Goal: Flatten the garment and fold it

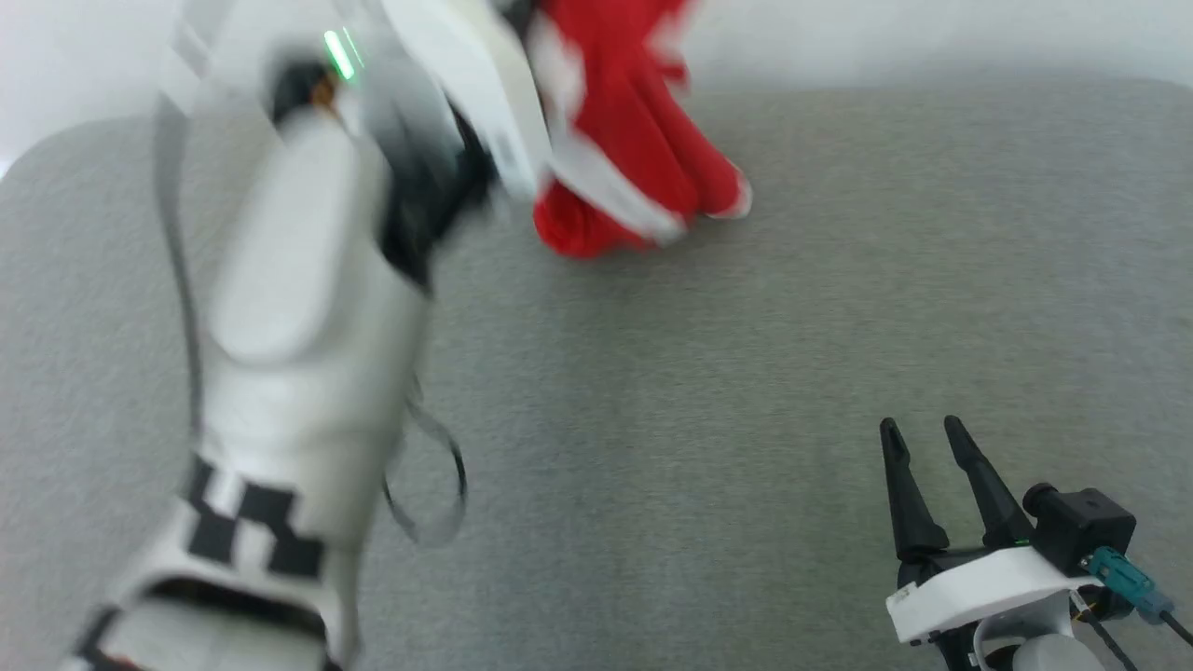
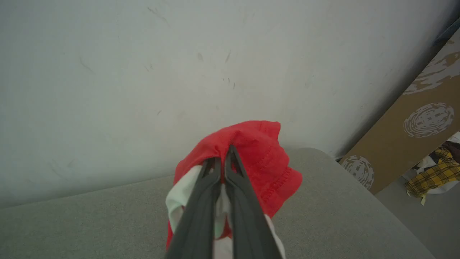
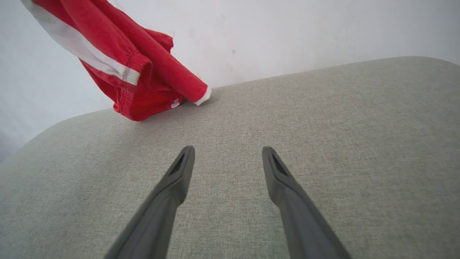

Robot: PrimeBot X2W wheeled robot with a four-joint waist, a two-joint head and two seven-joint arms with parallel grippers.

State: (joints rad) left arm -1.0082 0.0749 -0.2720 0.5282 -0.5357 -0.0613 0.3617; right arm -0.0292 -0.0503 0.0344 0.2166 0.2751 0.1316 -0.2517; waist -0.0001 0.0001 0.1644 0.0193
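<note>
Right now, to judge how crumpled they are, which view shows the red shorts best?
The right wrist view: the shorts hang sharp and bunched, white band clear, lower end touching the grey surface. The head view blurs them beside the left arm. The left wrist view shows a wad pinched in the shut left pincer.

A wide surface covered in pale grey woven fabric [image 1: 671, 401], rounded at its corners, runs up to a plain white wall [image 2: 143, 72] at twelve o'clock. The wall is softly and evenly lit and carries a few faint dark scuffs. In the left wrist view, past the surface's edge at three o'clock, a brown board [image 2: 406, 144] printed with pale swirled rings stands by the wall, and at four o'clock a yellow checked cloth [image 2: 435, 176] lies on grey floor [image 2: 424, 223].
</note>
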